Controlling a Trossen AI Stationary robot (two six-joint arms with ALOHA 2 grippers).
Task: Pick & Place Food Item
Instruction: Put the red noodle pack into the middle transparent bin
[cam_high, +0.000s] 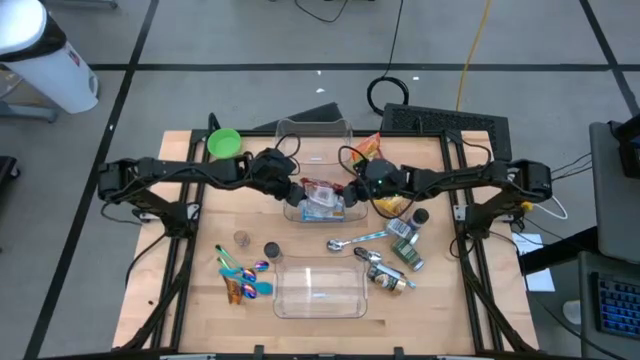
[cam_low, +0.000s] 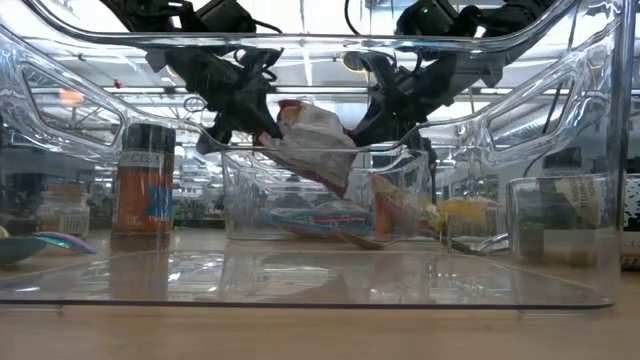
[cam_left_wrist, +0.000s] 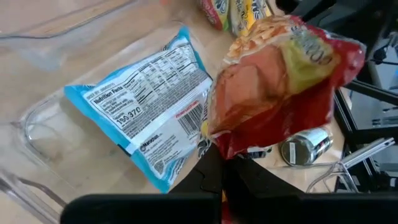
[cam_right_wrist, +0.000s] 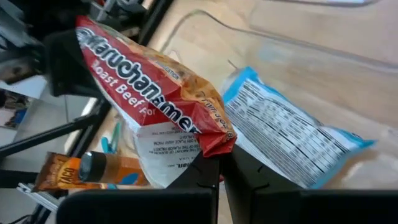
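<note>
Both arms meet at table centre. Left gripper (cam_left_wrist: 222, 180) and right gripper (cam_right_wrist: 221, 171) are each clamped on opposite ends of the same red Maruchan roast beef ramen packet (cam_right_wrist: 155, 93), holding it in the air between them. Directly below the grippers sits a clear plastic container (cam_high: 322, 210), with a blue ramen packet (cam_left_wrist: 146, 115) lying back side up inside it, under the red one. On the right gripper's near side: metal spoon (cam_high: 352, 241) and spice jars (cam_high: 405, 245) on the table. A second clear container (cam_high: 320, 290) sits nearer the front edge.
</note>
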